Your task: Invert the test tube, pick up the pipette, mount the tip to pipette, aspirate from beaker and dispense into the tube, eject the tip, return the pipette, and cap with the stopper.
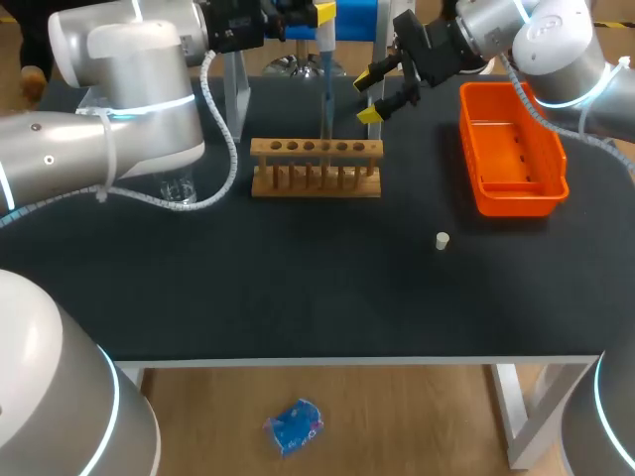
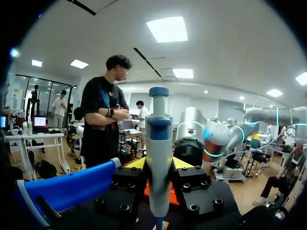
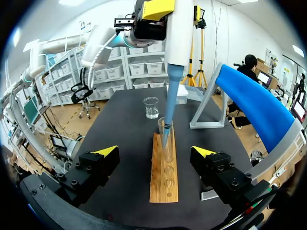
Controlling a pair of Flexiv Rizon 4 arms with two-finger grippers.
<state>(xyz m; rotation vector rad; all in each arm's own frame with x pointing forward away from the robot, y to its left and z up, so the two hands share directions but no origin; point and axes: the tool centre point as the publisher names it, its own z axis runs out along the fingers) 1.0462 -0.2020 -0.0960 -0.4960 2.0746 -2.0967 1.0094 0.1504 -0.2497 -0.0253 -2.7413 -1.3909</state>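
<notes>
The left gripper [image 2: 159,166] is clamped on the upright pipette [image 3: 179,33], whose tip dips into the test tube [image 3: 166,139] standing in the rack [image 1: 316,167]. The right gripper [image 3: 156,152] hangs wide open and empty near the rack. The stopper [image 1: 443,240] lies on the surface [image 1: 298,288], well apart from the rack.

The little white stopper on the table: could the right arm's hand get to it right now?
Probably yes. The stopper lies alone on the table, clear of the orange tray, and the right hand is open and empty, with nothing between them.
</notes>
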